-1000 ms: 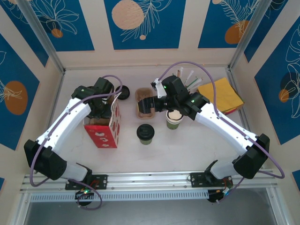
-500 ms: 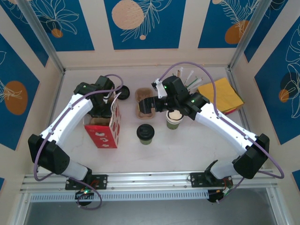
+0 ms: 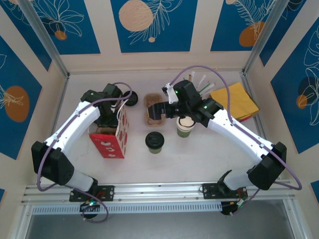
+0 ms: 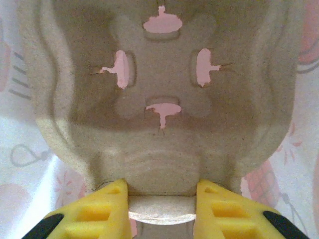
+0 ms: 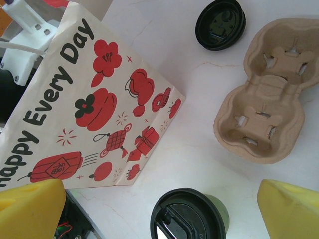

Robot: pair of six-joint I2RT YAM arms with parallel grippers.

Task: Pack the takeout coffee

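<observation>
top external: the takeout coffee (image 3: 155,141) stands upright on the table (image 3: 199,154), between the red paper bag (image 3: 110,137) and the lidless cup (image 3: 185,127). the left gripper (image 4: 162,211) pinches the middle bridge of a pulp carrier (image 4: 159,99) inside the bag. the right gripper (image 5: 159,209) has its jaws spread wide.

Green cup, black lid: takeout coffee (image 3: 155,142). White paper bag (image 5: 99,109), red lanterns and flowers, black "Happy Every Day" lettering. Tan pulp carrier (image 5: 271,92); yellow napkins (image 3: 234,102); white desk (image 3: 199,154).
</observation>
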